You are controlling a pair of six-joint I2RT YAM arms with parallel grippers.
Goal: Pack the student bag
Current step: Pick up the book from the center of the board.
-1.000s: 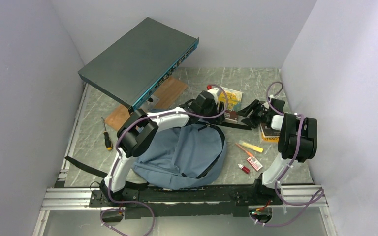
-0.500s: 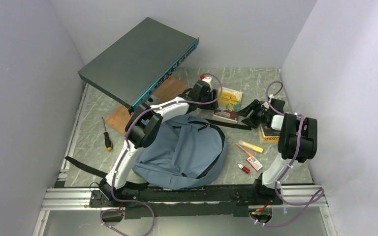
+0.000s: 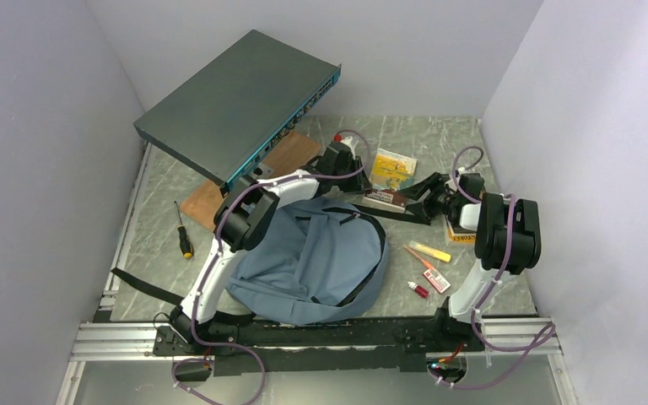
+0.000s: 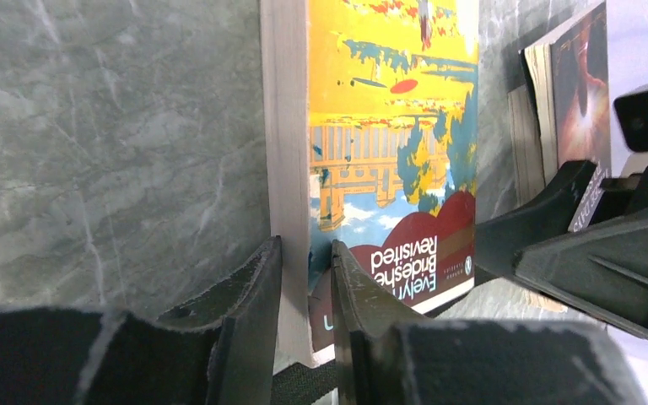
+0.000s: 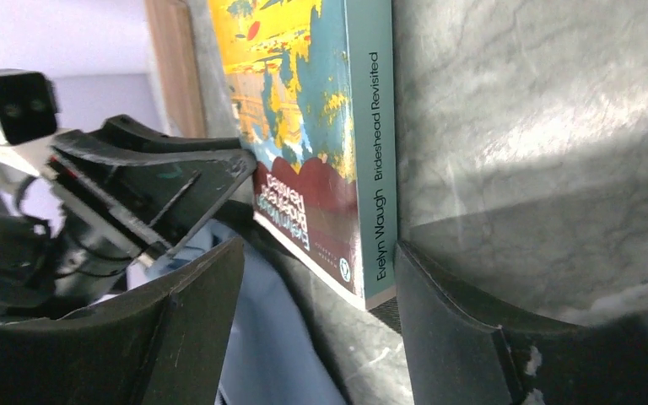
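The grey marbled counter (image 3: 160,228) carries the student bag (image 3: 304,261), which lies flat in front of the arm bases, between the two arms. Its black zipper curves along the right side, and I cannot tell whether it is open.

Just past the bag's far edge is a paperback (image 3: 394,167). Its long axis runs roughly away from the bases, so packing it means drawing it back toward the bases and onto the bag. The left arm is the one at it. The left gripper (image 4: 305,249) is drawn narrow and pinches the book's near corner, one finger against the page edge and the other on the cover. The right gripper (image 5: 319,246) stands wide and holds nothing, facing the same book from the other side, with a black strap and the counter just under it.

The cover and spine read "Evelyn Waugh" and "Brideshead Revisited". The cover shows a yellow sky above a dark red band.
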